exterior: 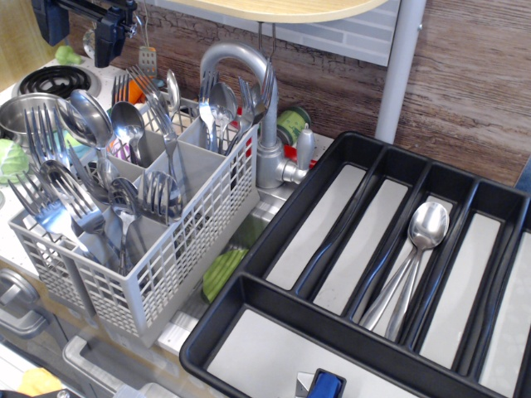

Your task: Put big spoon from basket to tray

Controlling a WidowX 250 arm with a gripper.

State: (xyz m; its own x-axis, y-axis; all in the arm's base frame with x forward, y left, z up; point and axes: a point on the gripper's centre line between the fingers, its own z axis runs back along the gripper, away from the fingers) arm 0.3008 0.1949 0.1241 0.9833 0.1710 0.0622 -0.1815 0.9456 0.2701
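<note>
The pincer [106, 37] hangs at 11 o'clock above the basket [178, 257], spread wide open; descend squarely over a big spoon [86, 116], avoiding the forks [50, 157].

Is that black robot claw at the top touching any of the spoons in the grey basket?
Apart. The only view shows the claw up at the top left, with clear background between it and the cutlery in the basket.

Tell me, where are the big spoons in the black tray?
The big spoons lie in the tray's third long compartment from the left, bowls toward the wooden wall.
</note>
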